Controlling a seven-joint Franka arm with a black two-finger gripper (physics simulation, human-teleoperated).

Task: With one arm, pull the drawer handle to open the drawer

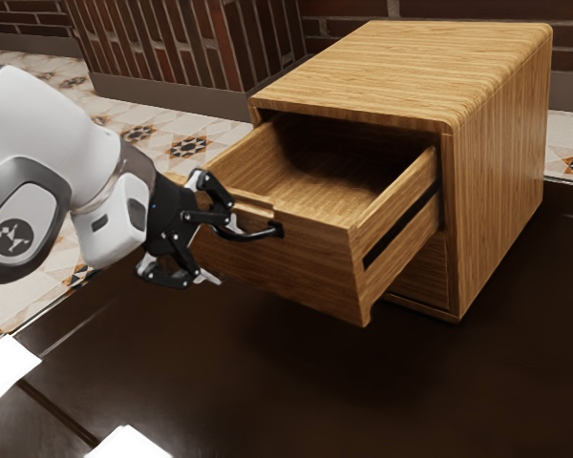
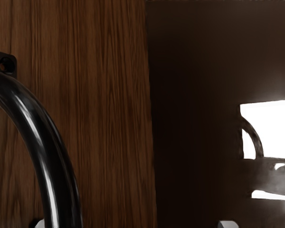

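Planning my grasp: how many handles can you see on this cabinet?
1: the black handle on the front of the open drawer, at the gripper. Lower down, the cabinet is mostly hidden.

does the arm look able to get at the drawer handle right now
Very likely yes: the gripper sits right at the black handle on the front of the pulled-out drawer. Nothing stands between them, and the wrist view shows the handle's curved bar close by the hand.

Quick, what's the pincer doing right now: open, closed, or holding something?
Pincer: open, straddling the drawer handle, not clamped on it.
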